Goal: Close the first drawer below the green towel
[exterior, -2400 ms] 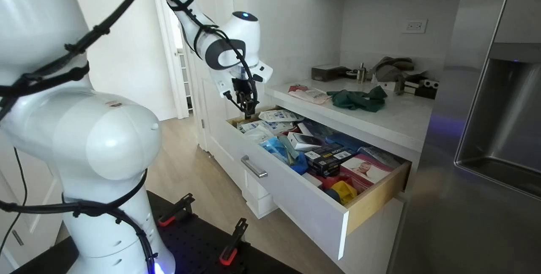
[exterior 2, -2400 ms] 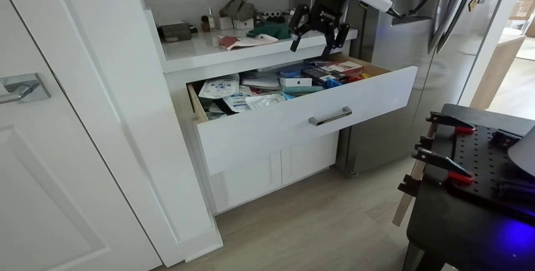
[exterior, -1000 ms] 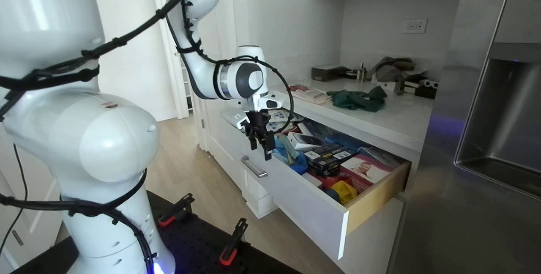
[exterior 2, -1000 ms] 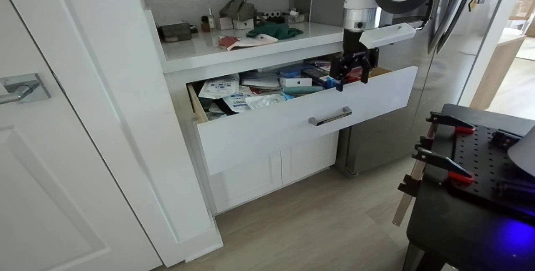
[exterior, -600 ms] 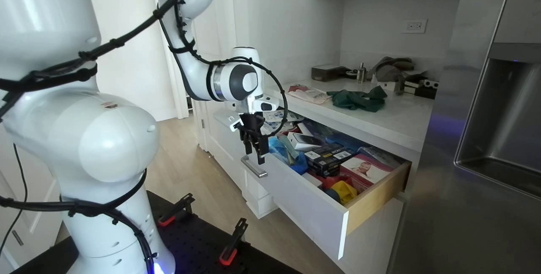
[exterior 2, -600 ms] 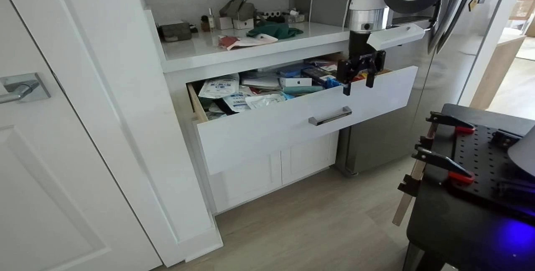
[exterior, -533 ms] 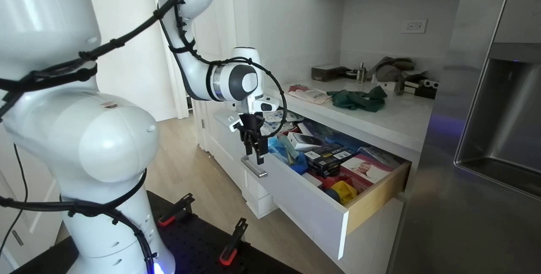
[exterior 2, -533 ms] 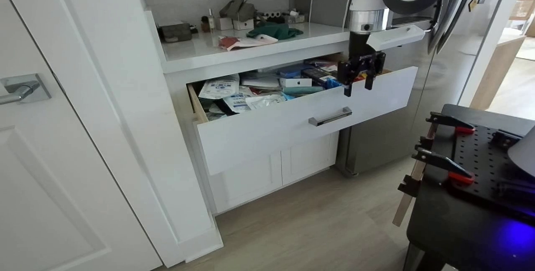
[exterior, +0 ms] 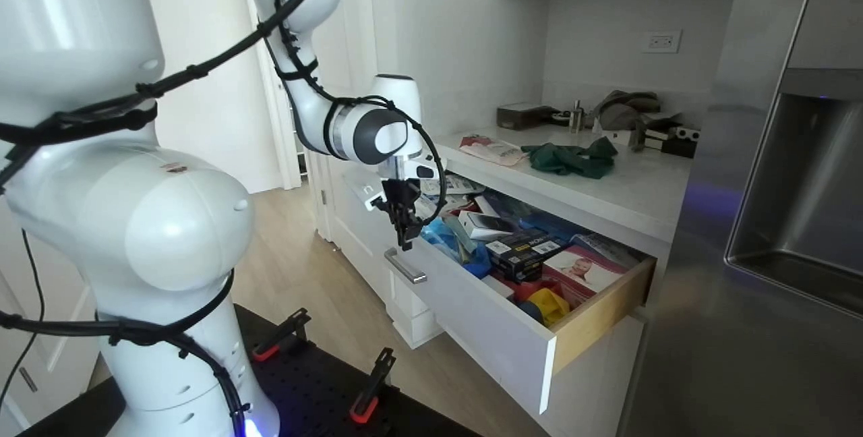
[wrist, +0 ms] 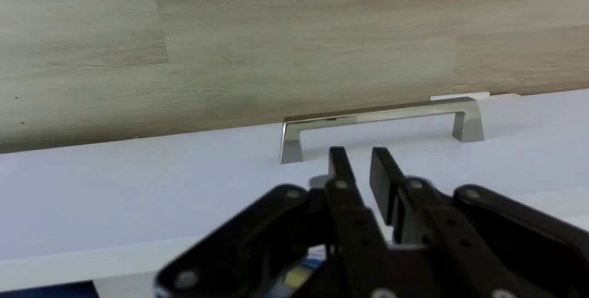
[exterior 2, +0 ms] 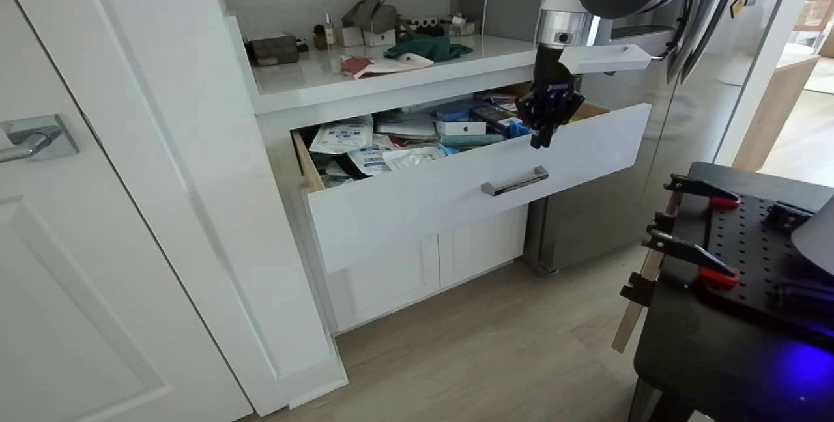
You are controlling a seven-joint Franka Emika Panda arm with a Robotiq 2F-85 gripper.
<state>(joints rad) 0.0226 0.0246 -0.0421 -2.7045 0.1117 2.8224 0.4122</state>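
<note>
The white drawer [exterior: 472, 312] under the counter is pulled well out and packed with boxes and packets. On its front [exterior 2: 404, 217] sits a metal bar handle [exterior 2: 518, 183]. A crumpled green towel [exterior: 570, 159] lies on the counter above. My gripper [exterior: 406, 246] points down by the drawer's upper front edge, above the handle. In the wrist view the gripper [wrist: 358, 151] has a narrow gap between its fingers, with nothing in it. The handle [wrist: 382, 115] appears past the fingertips, not gripped. Whether the fingers touch the drawer I cannot tell.
A steel fridge [exterior: 741, 329] stands beside the drawer. A pink and white cloth [exterior 2: 384, 65] and dark items share the counter [exterior 2: 293, 86]. A black table [exterior 2: 671, 344] with red-tipped clamps [exterior 2: 720, 275] faces the cabinet. A black cable loops around the wrist.
The arm has come down from beside the counter to the drawer's front. Over the last half second the fingers have drawn much closer together and the gripper shifted slightly. The drawer has not moved.
</note>
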